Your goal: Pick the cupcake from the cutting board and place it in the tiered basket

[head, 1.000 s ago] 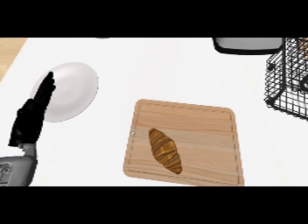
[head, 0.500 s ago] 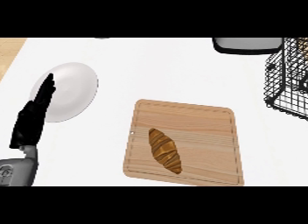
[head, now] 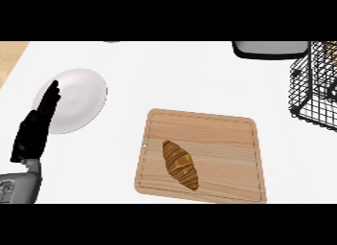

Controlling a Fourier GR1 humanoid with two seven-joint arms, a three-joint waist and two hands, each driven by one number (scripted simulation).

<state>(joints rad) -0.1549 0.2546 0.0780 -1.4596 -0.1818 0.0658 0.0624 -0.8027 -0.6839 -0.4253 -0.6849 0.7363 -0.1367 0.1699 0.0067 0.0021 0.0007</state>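
Head view shows a brown pastry (head: 181, 164) lying on the cutting board (head: 221, 139), far from the wire tiered basket (head: 320, 95). Left robot hand (head: 37, 127) rests with straight fingers, holding nothing, over a white plate (head: 83, 95).

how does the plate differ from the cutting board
The plate is round and white; the cutting board is a wooden rectangle with rounded corners. The plate carries nothing visible, while the cutting board holds a brown pastry. The left hand overlaps the plate's edge; nothing is near the cutting board. Both lie flat on the white counter.
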